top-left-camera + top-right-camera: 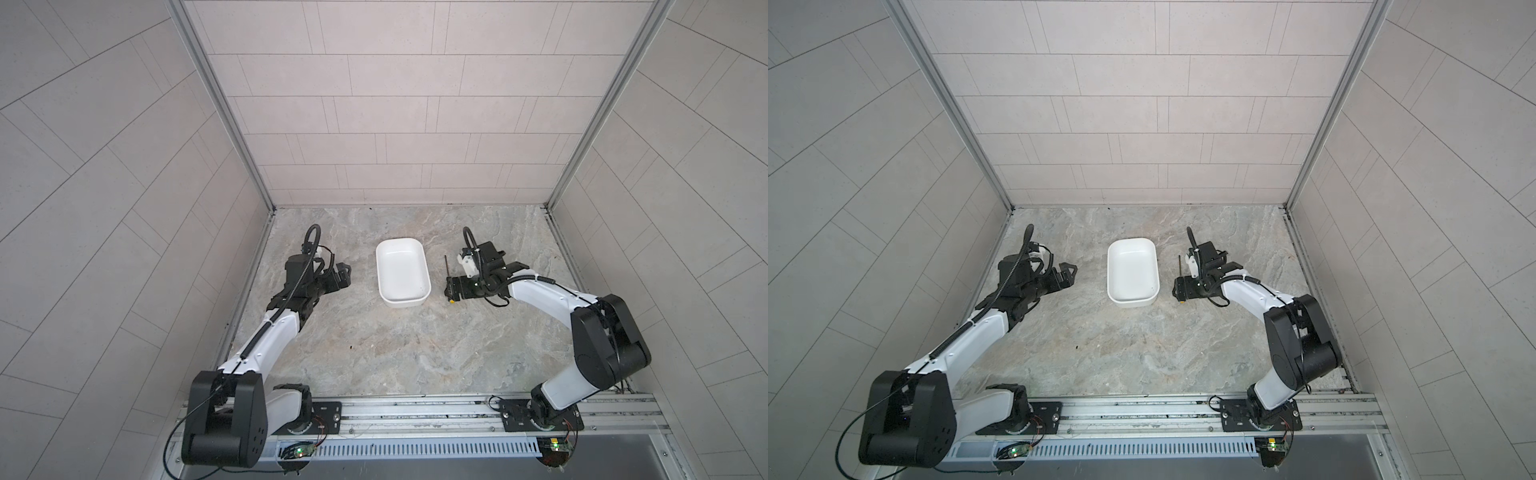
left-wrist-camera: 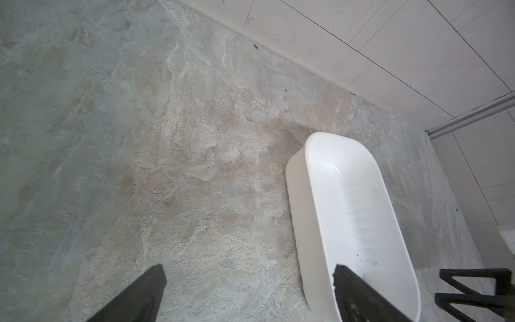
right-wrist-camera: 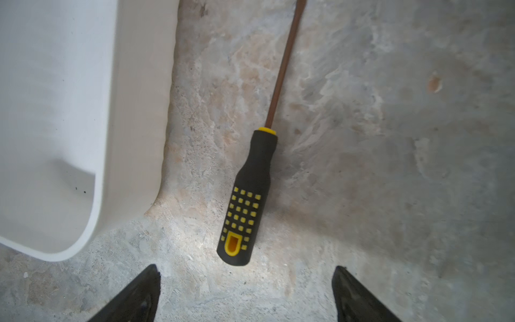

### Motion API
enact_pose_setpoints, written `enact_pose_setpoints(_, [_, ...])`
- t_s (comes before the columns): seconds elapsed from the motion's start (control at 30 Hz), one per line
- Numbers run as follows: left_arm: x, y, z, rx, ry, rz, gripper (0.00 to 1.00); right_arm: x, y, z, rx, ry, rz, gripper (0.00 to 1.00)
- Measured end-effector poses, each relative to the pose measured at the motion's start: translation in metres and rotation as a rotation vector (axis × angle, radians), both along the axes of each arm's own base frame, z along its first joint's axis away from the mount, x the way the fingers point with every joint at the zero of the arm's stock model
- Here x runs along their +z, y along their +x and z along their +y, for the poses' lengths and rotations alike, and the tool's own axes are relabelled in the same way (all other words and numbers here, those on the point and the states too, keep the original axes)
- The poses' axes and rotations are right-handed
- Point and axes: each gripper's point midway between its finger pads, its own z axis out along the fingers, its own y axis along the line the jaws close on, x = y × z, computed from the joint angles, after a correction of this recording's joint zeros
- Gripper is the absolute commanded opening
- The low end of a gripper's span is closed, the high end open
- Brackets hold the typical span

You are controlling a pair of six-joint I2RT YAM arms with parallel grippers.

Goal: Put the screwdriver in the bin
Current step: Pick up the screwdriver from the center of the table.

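Observation:
The screwdriver (image 3: 250, 206) lies flat on the stone tabletop, with a black handle with yellow dots and a thin dark shaft (image 3: 284, 64). In both top views its shaft (image 1: 447, 266) (image 1: 1180, 266) points away from the arms, just right of the white bin (image 1: 401, 270) (image 1: 1131, 270) (image 3: 55, 111). My right gripper (image 1: 452, 289) (image 3: 246, 271) hangs open right above the handle, whose butt end lies just beyond the fingertips. My left gripper (image 1: 344, 274) (image 2: 249, 269) stands open and holds nothing, left of the bin (image 2: 348, 209).
The bin has nothing in it but a few dark specks. Tiled walls (image 1: 407, 166) close in the back and both sides of the table. An aluminium rail (image 1: 415, 409) carrying both arm bases runs along the front edge.

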Motion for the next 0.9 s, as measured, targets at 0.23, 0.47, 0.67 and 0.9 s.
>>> enact_pose_setpoints(0.23, [-0.005, -0.007, -0.01, -0.034, -0.031, 0.021, 1.0, -0.023, 0.007, 0.015, -0.003, -0.082, 0.046, 0.84])
enact_pose_setpoints(0.47, [-0.006, -0.009, -0.014, -0.049, -0.044, 0.027, 1.0, -0.029, 0.025, 0.019, -0.03, -0.126, 0.043, 0.82])
enact_pose_setpoints(0.67, [-0.007, -0.009, -0.014, -0.051, -0.042, 0.031, 1.0, -0.03, 0.042, 0.021, -0.044, -0.158, 0.04, 0.7])
enact_pose_setpoints(0.9, [-0.01, -0.01, -0.013, -0.053, -0.033, 0.042, 1.0, -0.041, 0.043, 0.021, -0.044, -0.182, 0.081, 0.52])
